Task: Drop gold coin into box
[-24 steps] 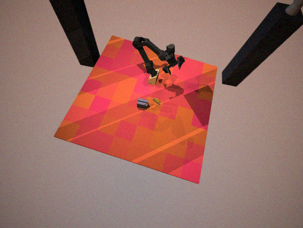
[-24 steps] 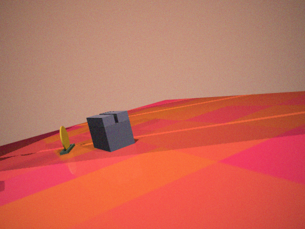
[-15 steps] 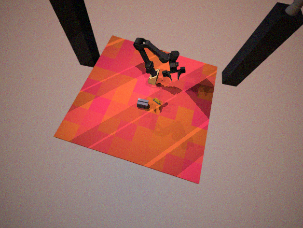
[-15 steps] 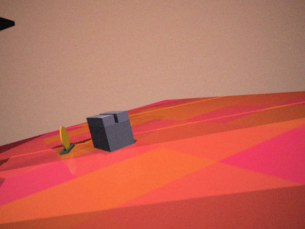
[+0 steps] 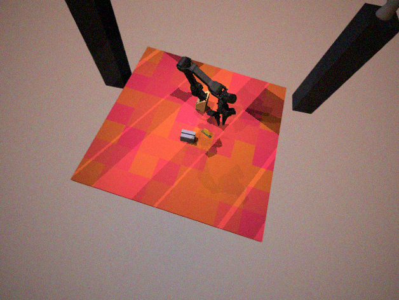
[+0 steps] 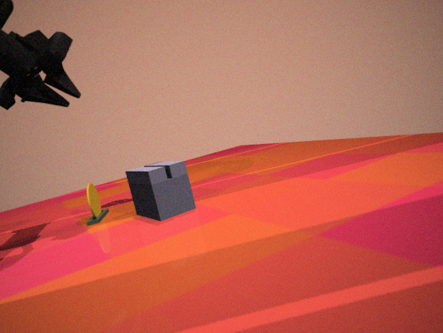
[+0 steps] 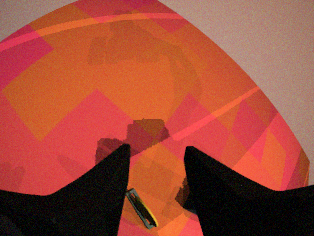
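Observation:
The gold coin [image 5: 206, 131] [image 6: 94, 200] [image 7: 150, 214] stands on edge in the dark-green holder [image 6: 103, 216] [image 7: 132, 195], leaning slightly in the exterior view. The closed grey box [image 5: 187, 136] [image 6: 173, 199] stands beside the holder, with a narrow dark slot running across its lid; it is not in the wrist view. My gripper [image 5: 221, 124] [image 6: 74, 101] [image 7: 157, 152] is partly open and empty. It hangs well above the coin and off to one side. In the wrist view the coin and holder show low between the fingers, nearer the left finger.
The arm's base [image 5: 202, 105] stands on the patterned red and orange table top [image 5: 154, 142], behind the box and holder. Two dark pillars [image 5: 103, 45] [image 5: 335, 64] stand beyond the table's edges in the top view.

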Robot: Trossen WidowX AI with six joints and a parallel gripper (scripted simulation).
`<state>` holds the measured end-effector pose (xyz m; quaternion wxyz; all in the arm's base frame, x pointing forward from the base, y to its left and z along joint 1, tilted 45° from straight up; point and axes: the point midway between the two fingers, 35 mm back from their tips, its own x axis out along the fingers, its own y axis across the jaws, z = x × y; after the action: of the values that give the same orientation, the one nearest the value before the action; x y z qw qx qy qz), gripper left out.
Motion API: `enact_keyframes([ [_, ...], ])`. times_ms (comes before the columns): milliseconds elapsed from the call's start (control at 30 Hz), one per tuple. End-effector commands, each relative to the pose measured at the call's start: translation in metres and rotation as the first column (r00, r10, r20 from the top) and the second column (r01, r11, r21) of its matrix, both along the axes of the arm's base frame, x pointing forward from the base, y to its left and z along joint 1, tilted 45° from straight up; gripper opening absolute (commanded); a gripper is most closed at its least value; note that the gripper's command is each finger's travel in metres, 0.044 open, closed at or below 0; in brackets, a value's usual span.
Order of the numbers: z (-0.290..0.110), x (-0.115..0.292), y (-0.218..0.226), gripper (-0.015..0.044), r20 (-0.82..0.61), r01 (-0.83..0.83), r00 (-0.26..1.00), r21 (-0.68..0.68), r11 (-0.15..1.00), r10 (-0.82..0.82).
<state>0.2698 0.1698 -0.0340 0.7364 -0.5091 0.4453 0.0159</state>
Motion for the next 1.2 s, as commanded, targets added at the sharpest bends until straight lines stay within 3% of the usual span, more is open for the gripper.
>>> enact_keyframes([
  [0,-0.012,-0.006,-0.076,0.0161,-0.542,0.028,0.822,-0.269,0.963,-0.175],
  [133,-0.007,-0.015,-0.102,0.0161,-0.713,0.021,0.654,-0.317,0.948,-0.252],
  [567,-0.004,-0.018,-0.105,0.0161,-0.716,0.021,0.651,-0.318,0.948,-0.254],
  [700,-0.027,-0.022,-0.127,0.0161,-0.715,0.021,0.651,-0.318,0.948,-0.255],
  [1167,-0.042,-0.026,-0.143,0.0161,-0.715,0.021,0.651,-0.319,0.948,-0.255],
])
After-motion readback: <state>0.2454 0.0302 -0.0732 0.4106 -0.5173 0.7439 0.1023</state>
